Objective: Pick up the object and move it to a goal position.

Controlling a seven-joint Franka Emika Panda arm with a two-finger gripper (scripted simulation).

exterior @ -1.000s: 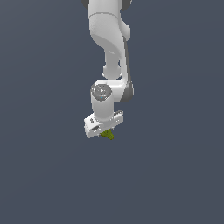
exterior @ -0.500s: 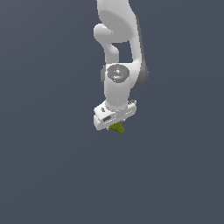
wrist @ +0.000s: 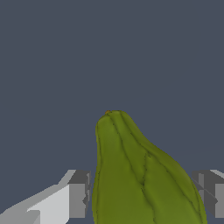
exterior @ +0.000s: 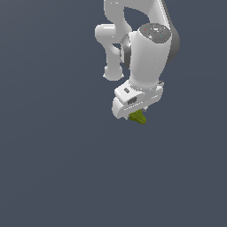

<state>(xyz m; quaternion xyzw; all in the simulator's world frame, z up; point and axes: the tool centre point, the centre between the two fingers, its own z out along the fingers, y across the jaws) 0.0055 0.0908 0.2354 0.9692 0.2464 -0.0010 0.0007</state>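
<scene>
The object (exterior: pixel 138 117) is a small olive-green, ridged, elongated lump that pokes out beneath the white gripper (exterior: pixel 136 114) in the exterior view. The gripper hangs from the arm over a plain grey background. In the wrist view the object (wrist: pixel 135 175) fills the space between the two grey fingertips (wrist: pixel 79 193), its narrower end pointing away from the camera. The gripper (wrist: pixel 144 194) is shut on the object, with a pad against each side. The fingers themselves are mostly hidden under the hand in the exterior view.
The white arm (exterior: pixel 146 48) comes down from the top of the exterior view. Around it there is only a uniform dark grey-blue background. No goal marker shows.
The arm has carried the object toward the exterior view's right and upward, and both now look larger in the picture. The grip on the object is unchanged.
</scene>
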